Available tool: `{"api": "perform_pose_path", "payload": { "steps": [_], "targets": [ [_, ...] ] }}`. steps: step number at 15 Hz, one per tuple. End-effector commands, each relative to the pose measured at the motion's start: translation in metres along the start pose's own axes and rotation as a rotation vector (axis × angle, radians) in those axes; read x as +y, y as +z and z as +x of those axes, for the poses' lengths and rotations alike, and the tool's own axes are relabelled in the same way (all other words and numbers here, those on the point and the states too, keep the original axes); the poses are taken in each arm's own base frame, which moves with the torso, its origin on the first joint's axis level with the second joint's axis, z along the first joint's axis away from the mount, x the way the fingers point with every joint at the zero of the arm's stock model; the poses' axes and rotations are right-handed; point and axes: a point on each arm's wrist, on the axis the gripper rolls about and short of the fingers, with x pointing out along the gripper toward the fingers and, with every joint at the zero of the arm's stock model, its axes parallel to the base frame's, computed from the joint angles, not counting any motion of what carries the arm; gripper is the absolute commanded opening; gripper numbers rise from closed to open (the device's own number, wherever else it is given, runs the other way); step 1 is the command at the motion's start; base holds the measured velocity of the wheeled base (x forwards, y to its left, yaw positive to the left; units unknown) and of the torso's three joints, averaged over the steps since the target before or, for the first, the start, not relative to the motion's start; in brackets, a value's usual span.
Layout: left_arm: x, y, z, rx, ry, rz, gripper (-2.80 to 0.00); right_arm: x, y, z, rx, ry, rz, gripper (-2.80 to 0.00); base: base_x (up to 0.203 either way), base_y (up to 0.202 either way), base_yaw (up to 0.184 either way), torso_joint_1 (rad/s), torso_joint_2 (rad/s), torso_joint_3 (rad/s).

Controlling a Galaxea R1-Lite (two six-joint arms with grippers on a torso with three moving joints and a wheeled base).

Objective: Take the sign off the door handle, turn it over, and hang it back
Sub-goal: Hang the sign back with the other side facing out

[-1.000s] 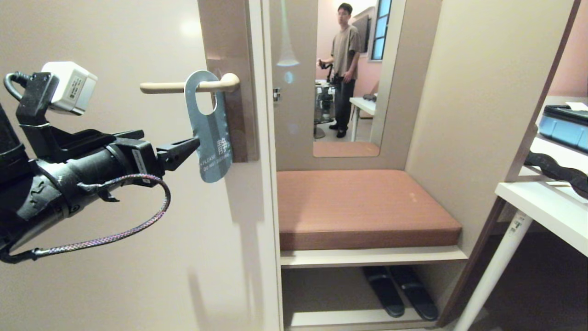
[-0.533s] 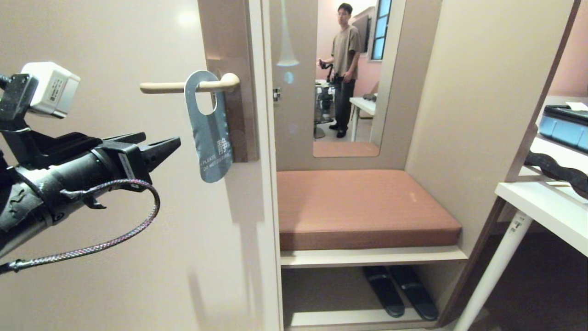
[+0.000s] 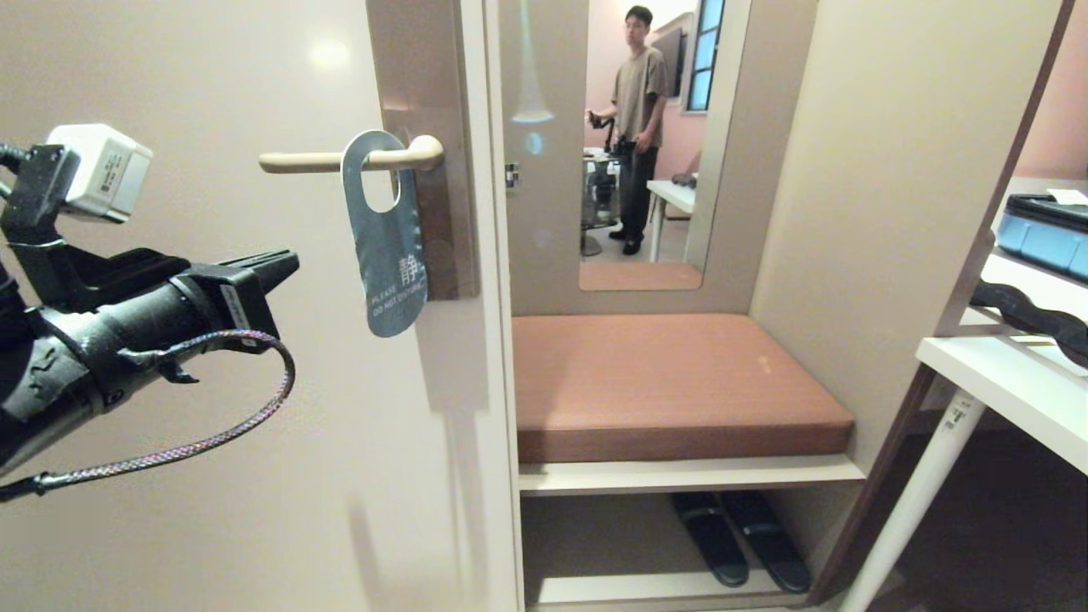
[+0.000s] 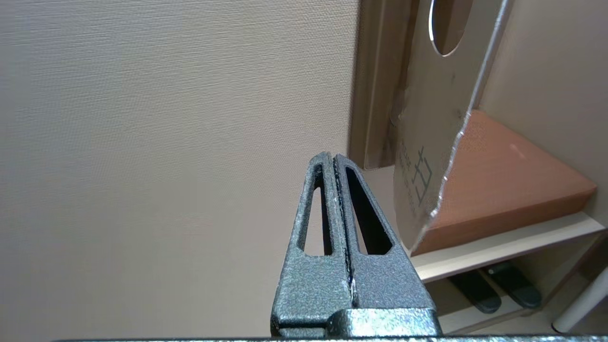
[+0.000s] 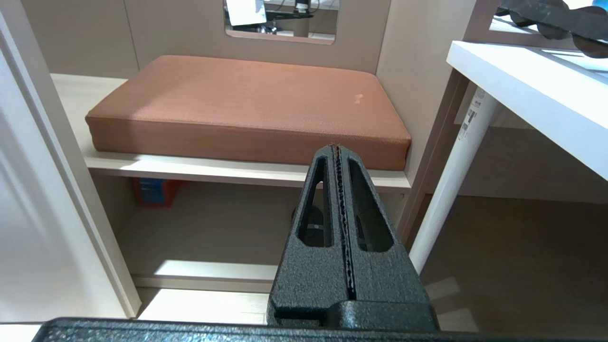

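A beige door [image 3: 212, 357] is seen at the left of the head view, w/ a bench nook beside it — a brown cushion [image 3: 671, 382] on a shelf, dark slippers [image 3: 739, 540] beneath, and a mirror [image 3: 646, 144] in which a person [image 3: 639, 127] is reflected. The sign [image 3: 387, 238] is hung by its hole on the door handle [image 3: 348, 159], blue side out, tilted slightly. The left gripper [image 3: 285, 263] is held level, near the sign's lower part but apart from it — fingers [image 4: 332, 190] pressed together, nothing pinched. The right gripper [image 5: 338, 156] is shown only in its own wrist view, pointed at the cushion's front edge, fingers likewise pressed together.
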Motion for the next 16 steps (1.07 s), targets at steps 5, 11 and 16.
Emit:
{"api": "perform_pose_path", "payload": {
  "steps": [5,11,16],
  "targets": [
    [-0.018,-0.001,0.028,0.009,-0.059,0.002,-2.80,0.000,0.000,0.000,-0.001,0.000,-0.001,-2.80,0.000,0.000,0.000,0.000,0.00,0.000],
    [-0.051,0.006,0.023,-0.017,-0.190,0.011,-2.80,0.000,0.000,0.000,-0.001,0.000,-0.001,-2.80,0.000,0.000,0.000,0.000,0.00,0.000],
    [-0.052,0.001,0.030,-0.002,-0.187,0.009,-2.80,0.000,0.000,0.000,-0.001,0.000,-0.001,-2.80,0.000,0.000,0.000,0.000,0.00,0.000]
  ]
}}
